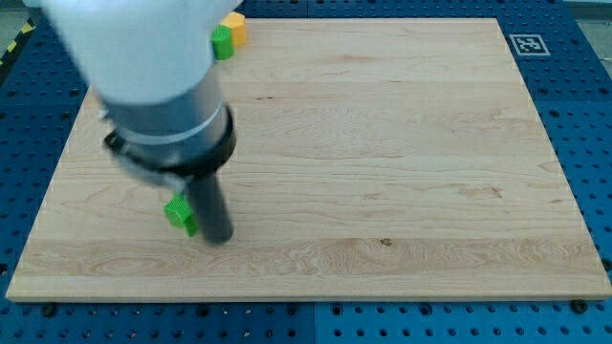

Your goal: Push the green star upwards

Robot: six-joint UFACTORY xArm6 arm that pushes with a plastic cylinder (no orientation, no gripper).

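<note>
The arm, carrying no gripper, is resting my tip (pixel 219 237) just right of the green star (pixel 180 212); it should be getting below first.

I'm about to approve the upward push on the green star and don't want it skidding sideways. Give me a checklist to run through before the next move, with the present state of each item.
1. Target found: green star lies near the board's lower left. ok.
2. Tip located: my tip is down on the wooden board. ok.
3. Tip below the star for an upward push: it sits at the star's right, only slightly lower. not ok.
4. Contact between rod and star: they look adjacent, touching unclear. cannot tell.
5. Path upward: the arm's body hides the board above the star. cannot tell.
6. Other blocks: green block and yellow block sit far off at the top. ok.
</note>
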